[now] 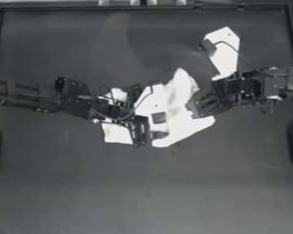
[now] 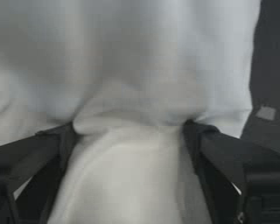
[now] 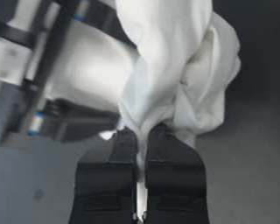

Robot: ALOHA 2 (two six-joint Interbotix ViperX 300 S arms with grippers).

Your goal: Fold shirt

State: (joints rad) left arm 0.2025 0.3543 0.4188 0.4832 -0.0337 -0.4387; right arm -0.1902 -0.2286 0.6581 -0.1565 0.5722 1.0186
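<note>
white soft cloth is filling the middle of the dark worktop (image 1: 63, 183): the shirt (image 1: 173, 109) is bunched into a crumpled heap between the two arms, not spread flat, with no sleeve or collar readable from above.

the left tool (image 1: 137, 130) is reaching in from the left and sitting at the heap's left side. in its wrist view its jaws are standing apart with a thick fold of the shirt (image 2: 131, 109) bulging between them and cloth pressing against both inner faces, so it is straddling the fold; whether it is truly gripping cannot be told.

the right tool (image 3: 141, 131) is coming from the right and is clenched on a twisted rope of the shirt (image 3: 177, 78), the jaws nearly meeting with only a thin sliver of cloth between them. from above, this right tool (image 1: 201, 106) is lying at the heap's right edge.

the risks, as i judge them:
- the right tool is pinching several twisted layers at once, so lifting would probably keep the cloth roped rather than opening an edge.
- the left tool's wide stance could be letting the fold slip out once either arm pulls.
- both tools are working close together, so pulling inward could be tangling cloth around the jaws or knocking the arms together.
- no clean hem is showing, so any fold started from here would likely be landing crooked.
</note>
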